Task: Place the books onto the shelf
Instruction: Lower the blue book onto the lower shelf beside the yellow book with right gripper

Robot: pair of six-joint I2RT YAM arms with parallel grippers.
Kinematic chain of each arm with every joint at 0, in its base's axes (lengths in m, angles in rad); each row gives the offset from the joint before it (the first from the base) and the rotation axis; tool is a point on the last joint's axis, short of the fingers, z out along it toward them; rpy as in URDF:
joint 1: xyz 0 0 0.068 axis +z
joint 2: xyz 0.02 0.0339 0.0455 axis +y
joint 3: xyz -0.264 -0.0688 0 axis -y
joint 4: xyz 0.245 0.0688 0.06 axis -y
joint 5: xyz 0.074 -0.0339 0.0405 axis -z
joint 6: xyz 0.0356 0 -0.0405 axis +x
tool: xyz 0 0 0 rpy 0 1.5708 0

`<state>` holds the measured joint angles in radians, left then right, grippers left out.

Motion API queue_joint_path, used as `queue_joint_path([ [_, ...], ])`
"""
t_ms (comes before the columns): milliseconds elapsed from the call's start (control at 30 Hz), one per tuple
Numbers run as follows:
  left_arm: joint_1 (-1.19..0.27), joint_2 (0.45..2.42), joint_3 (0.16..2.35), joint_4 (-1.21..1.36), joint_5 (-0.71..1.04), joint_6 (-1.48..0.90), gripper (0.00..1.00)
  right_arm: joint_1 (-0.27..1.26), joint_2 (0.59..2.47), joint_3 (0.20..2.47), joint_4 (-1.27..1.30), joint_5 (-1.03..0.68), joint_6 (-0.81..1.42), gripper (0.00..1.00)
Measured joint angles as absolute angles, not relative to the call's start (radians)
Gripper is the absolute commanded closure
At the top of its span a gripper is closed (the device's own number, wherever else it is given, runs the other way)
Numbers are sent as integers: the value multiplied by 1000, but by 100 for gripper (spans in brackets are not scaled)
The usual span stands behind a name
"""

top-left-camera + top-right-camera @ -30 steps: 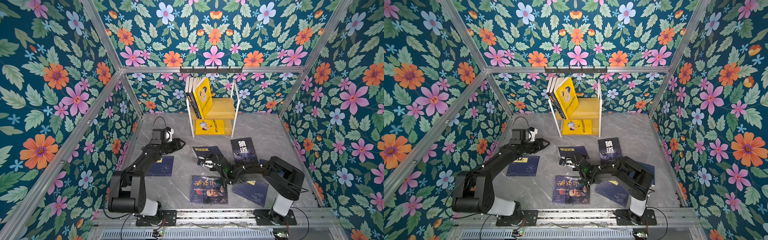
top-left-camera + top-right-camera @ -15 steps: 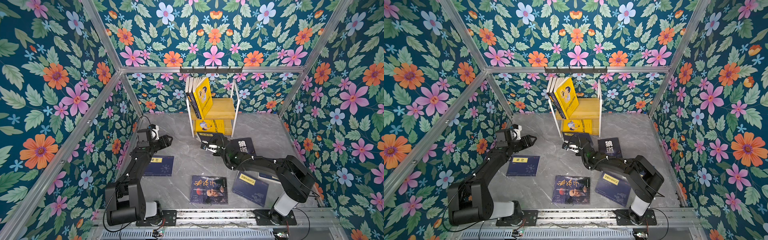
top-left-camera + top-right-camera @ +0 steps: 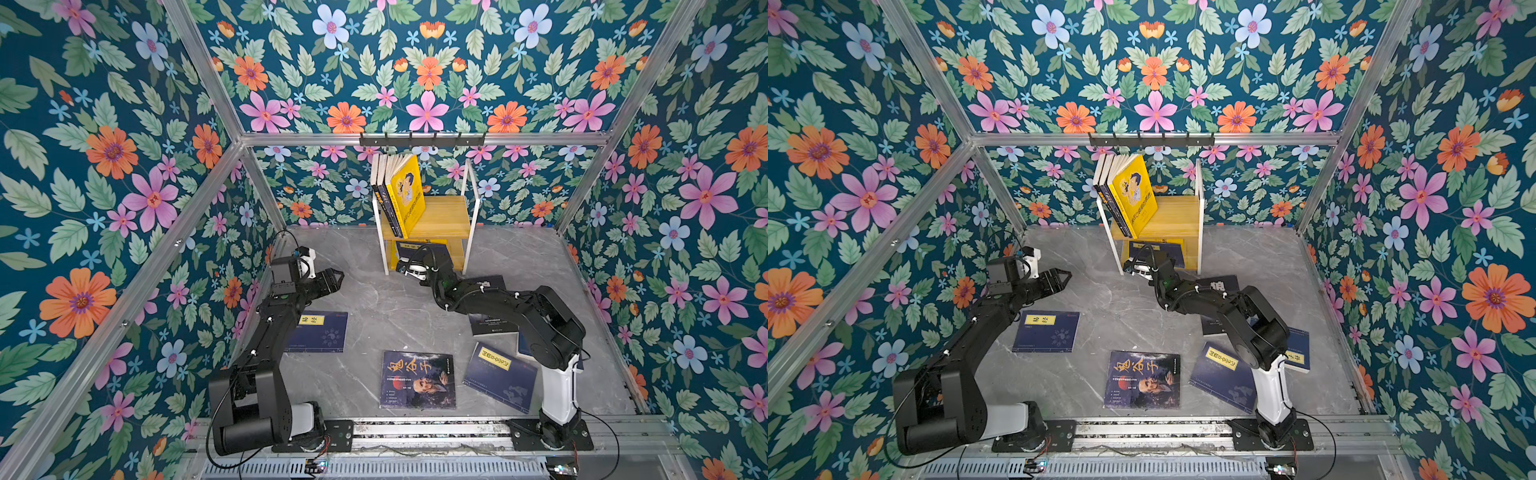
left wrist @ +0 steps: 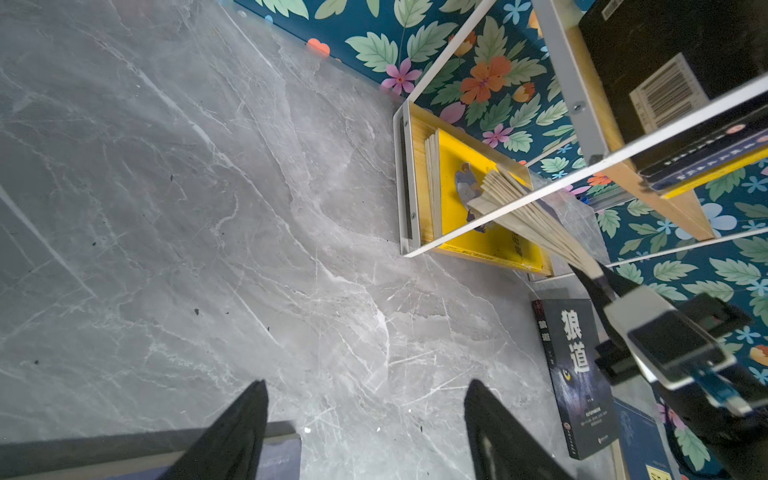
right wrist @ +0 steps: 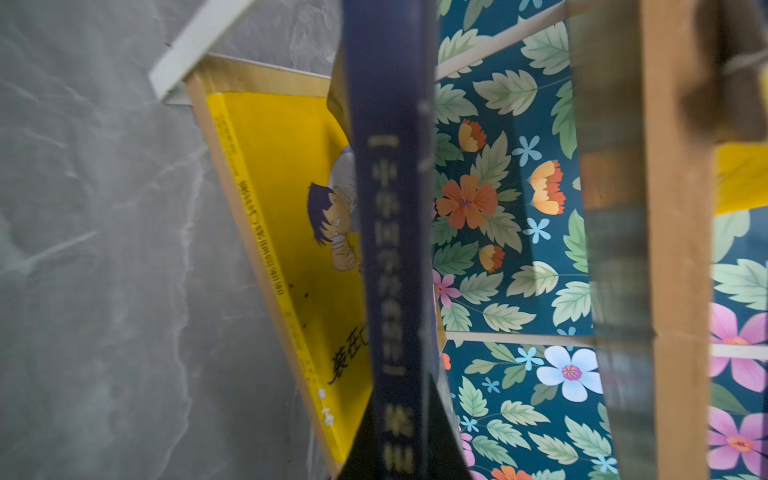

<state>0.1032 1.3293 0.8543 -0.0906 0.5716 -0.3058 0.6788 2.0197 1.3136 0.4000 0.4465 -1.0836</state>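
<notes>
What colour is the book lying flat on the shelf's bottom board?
Bright yellow paperback, best seen in the left wrist view.

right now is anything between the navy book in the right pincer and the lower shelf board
A yellow book already lies flat on the shelf's lower board, and the navy book in the right pincer hangs fanned over it. Nothing else visible blocks the opening.

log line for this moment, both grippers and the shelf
left gripper: open, empty, above grey tabletop | right gripper: shut on navy book | navy book: partly in shelf lower tier, over flat yellow book
</notes>
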Motion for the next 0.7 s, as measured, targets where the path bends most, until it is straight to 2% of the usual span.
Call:
queue_joint_path([
  [167, 107, 1324, 859, -95, 575, -300, 23, 669, 2100, 1380, 382, 455, -1102, 100],
  [567, 111, 1324, 861, -98, 576, -290, 22, 667, 2126, 1444, 115, 384, -1013, 100],
  [700, 111, 1325, 861, -98, 579, -291, 22, 663, 2139, 1487, 47, 365, -1001, 97],
])
